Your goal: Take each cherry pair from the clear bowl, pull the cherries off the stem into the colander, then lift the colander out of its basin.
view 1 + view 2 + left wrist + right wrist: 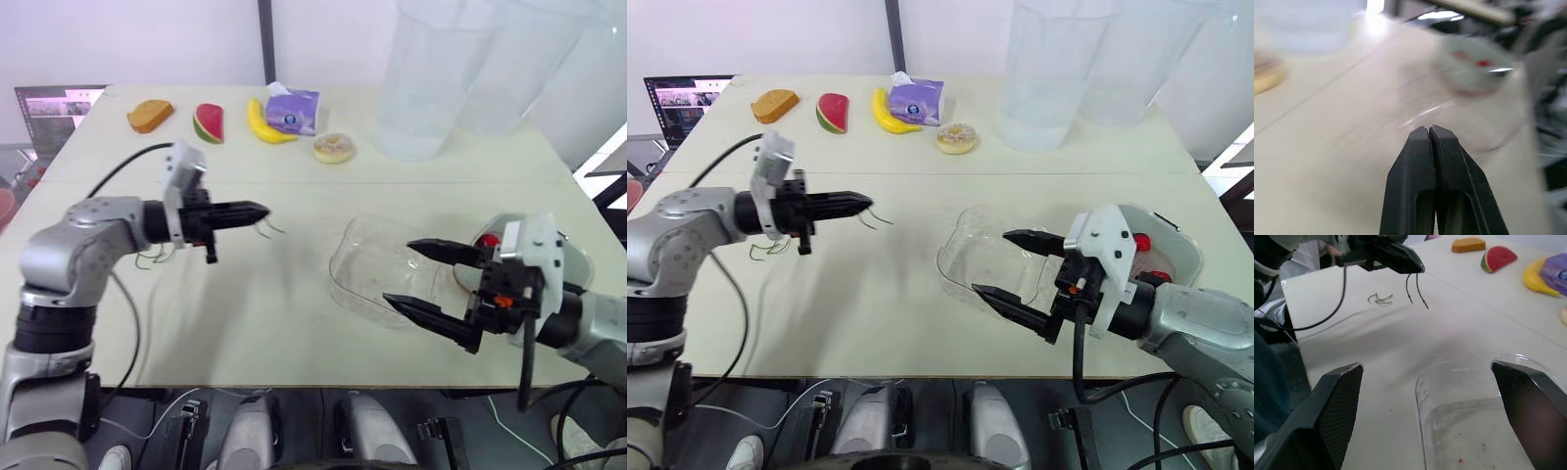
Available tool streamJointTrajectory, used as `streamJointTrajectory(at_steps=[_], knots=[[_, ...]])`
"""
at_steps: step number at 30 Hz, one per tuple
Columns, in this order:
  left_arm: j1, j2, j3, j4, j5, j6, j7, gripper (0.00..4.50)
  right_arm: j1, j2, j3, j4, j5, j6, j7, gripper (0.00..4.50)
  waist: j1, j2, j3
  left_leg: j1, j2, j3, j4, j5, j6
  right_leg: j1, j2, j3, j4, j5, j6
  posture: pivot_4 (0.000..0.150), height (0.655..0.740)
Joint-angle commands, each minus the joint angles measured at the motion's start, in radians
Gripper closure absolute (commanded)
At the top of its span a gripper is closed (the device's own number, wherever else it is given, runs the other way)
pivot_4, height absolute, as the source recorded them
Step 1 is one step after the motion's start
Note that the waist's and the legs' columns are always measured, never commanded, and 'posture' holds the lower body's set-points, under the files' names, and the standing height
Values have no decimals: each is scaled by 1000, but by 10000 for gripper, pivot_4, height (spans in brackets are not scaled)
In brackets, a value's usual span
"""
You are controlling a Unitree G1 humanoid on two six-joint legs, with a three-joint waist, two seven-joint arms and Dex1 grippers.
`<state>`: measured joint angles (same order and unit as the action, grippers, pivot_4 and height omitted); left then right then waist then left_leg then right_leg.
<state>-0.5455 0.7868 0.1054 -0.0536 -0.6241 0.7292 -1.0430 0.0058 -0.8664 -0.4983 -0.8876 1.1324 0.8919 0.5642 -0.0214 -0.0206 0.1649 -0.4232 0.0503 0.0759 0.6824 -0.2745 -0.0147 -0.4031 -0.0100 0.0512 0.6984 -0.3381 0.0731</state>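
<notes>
- The left tool [257,210] has its two fingers pressed together on a thin green stem [1408,290]. The stem hangs down from the tip, and I see no cherry on it.
- Below and behind this tool, toward the robot's left, a few loose stems [1380,298] lie on the worktop [294,333]. They are near the tool but do not touch it.
- The right tool [398,272] has its fingers wide apart and holds nothing. It hovers at the near edge of the clear bowl [351,257], both fingers well above the rim.
- Seen from the right tool, the bowl is directly in front. It looks empty, with only small red marks on its bottom.
- Behind the right tool, just beside its wrist, stands the colander [1161,227] in its basin [1195,259]. I cannot tell clearly where one ends and the other begins. Some red cherries [1140,242] lie inside.
- The two tools are well apart, with bare worktop between them.
- I judge that the pulling step is ending: the cherries are off this stem, and no pair seems left in the bowl.
- The next move probably calls for the left tool to let the stem go near the other stems. Then a tool must take the colander by its rim and raise it straight, so the cherries do not roll out.
</notes>
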Motion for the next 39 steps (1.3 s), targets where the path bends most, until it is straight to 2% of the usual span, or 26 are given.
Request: streamJointTrajectory(at_steps=[1,4,9,11,13,18,19,25,30,34,36,39], knots=[[47,96,99,231,140,-186,32,45000,6,-17,-29,24,-25,-62,30,179,-2,0,0,0,0,0,0,0,0,0,0,0,0,0,0,1500,7400],[76,156,130,424,207,-321,21,45000,3,-22,-32,45,-12,-83,29,179,3,-1,1,0,0,1,-1,0,0,0,-1,0,0,0,0,1500,7400],[79,186,117,600,289,-493,-14,45000,1,-33,-19,68,-5,-97,23,179,21,-3,0,-1,-1,1,0,-1,2,0,-5,-2,-1,0,0,1500,7400],[66,173,116,615,285,-506,-35,39036,1,-39,-13,75,-14,-98,24,0,24,-4,0,-1,-1,1,0,-1,2,0,-5,-2,-1,0,0,1500,7400],[65,168,104,611,287,-505,-64,30906,3,-46,-12,75,-13,-98,25,0,25,-4,0,-1,-1,1,0,-1,2,0,-5,-3,-1,0,0,1500,7400],[60,173,107,603,288,-496,-101,3829,16,-56,-20,72,3,-101,27,0,19,-4,0,-1,0,1,0,-1,2,0,-4,-3,-1,0,0,1500,7400],[58,177,107,598,287,-493,-108,424,18,-57,-21,73,4,-102,28,0,12,-4,0,-1,0,1,0,-1,2,0,-4,-3,0,0,0,1500,7400],[0,168,86,470,252,-412,-158,424,33,-62,-28,74,7,-109,30,0,10,-4,0,-1,-1,1,0,-1,2,0,-4,-3,0,0,0,1500,7400],[-86,83,62,151,64,-182,-181,424,72,-82,-113,94,51,-82,13,0,14,-4,-1,-2,-1,0,1,-1,2,0,-4,-3,0,0,0,1500,7400],[22,89,68,-164,-97,-38,-211,424,162,-87,-216,108,35,-55,-4,0,-5,-4,-1,-2,-1,1,1,-1,2,1,-4,-1,-1,0,0,1500,7400],[74,111,92,-223,-144,5,-220,424,230,-75,-265,89,5,-55,5,0,-12,-3,-1,0,0,1,-1,0,0,1,-2,0,0,0,0,1500,7400],[154,142,106,-242,-125,-37,-249,424,370,-45,-346,53,-51,-59,46,0,-14,-3,-1,4,1,-1,-3,1,-2,4,0,-1,1,0,0,1500,7400]])
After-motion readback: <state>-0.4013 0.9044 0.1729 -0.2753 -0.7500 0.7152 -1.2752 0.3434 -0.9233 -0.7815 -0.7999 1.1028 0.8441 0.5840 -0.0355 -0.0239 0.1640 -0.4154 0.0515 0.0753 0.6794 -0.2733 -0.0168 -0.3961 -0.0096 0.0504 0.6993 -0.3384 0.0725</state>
